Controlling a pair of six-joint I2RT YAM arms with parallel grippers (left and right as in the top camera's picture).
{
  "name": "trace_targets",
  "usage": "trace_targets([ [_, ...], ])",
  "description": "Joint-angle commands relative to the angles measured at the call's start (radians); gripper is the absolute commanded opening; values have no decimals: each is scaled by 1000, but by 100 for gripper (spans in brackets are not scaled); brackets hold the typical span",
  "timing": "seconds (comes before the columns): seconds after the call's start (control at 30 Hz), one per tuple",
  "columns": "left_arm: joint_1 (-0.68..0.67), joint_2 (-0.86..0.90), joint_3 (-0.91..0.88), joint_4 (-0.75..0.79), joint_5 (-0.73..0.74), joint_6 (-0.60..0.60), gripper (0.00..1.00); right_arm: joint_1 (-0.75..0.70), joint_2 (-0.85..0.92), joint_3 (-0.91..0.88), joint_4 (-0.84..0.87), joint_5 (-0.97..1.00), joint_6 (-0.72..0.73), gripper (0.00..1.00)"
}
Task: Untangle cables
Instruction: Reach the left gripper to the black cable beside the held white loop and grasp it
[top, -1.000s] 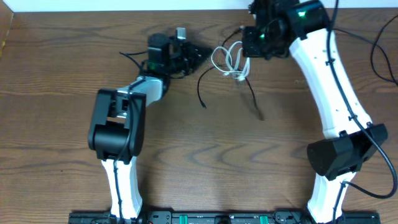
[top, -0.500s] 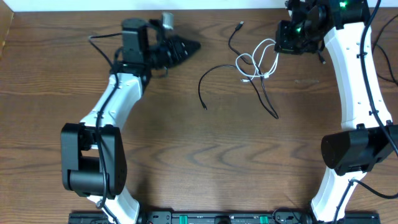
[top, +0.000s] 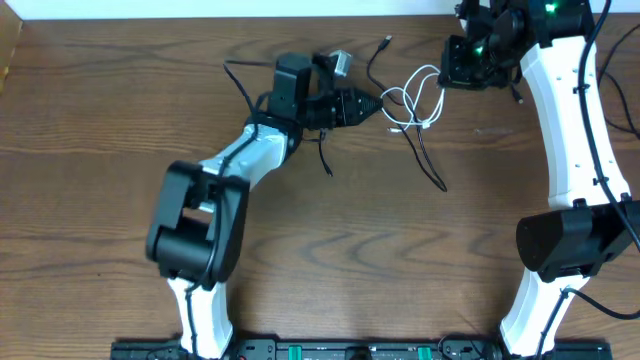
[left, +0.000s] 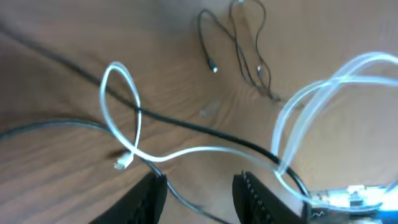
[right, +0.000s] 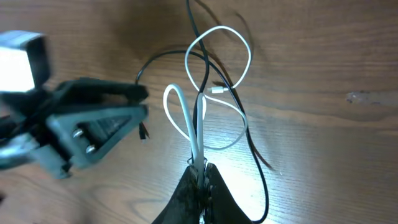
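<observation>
The right pincer (right: 202, 177) grips the thin white looped cable (right: 219, 28) at the brown wooden worktop's (top: 350, 260) one o'clock, while the left pincer (left: 199, 199), at the cable's nine o'clock, stands narrowly parted and empty.

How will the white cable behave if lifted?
Likely floppy: the white cable curls in loose loops from the right tool. Probably light, since a fingertip pinch holds it. It may drag the black cable crossing its loops.

Wooden table (top: 90, 180) under seemingly tangled cables (top: 408, 125)
</observation>
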Motion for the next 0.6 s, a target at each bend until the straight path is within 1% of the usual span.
trace_targets([
  [0.0,1,80,4,86,9,-578,36,8,-14,-6,-2,-19,-15,1],
  [0.03,1,80,4,90,-2,-649,36,8,-14,-6,-2,-19,-15,1],
  [0.07,0,80,4,113,-34,-844,36,8,-14,-6,-2,-19,-14,1],
  [0.1,0,80,4,116,-43,-935,38,8,-14,-6,-2,-19,-14,1],
  [0.13,-1,80,4,127,-44,-1035,37,9,-14,-6,-1,-19,-14,1],
  [0.17,-1,80,4,171,-61,-1094,38,12,-14,-6,-1,-19,-14,1],
  [0.2,-5,80,4,193,-69,-1094,36,14,-14,-6,-1,-18,-14,1],
  [0.27,-16,80,4,194,-68,-1125,27,15,-14,-6,0,-18,-15,1],
  [0.33,-53,80,4,194,-74,-1168,27,15,-14,-6,3,-18,-14,1],
  [0.43,-92,80,4,193,-106,-1169,27,19,-14,-6,3,-18,-14,1],
  [0.47,-104,80,4,193,-113,-1169,28,21,-14,-6,3,-18,-14,1],
  [0.53,-112,80,4,186,-124,-1169,37,21,-14,-6,1,-18,-14,1],
  [0.57,-112,80,4,186,-134,-1169,39,21,-14,-6,1,-19,-14,1],
])
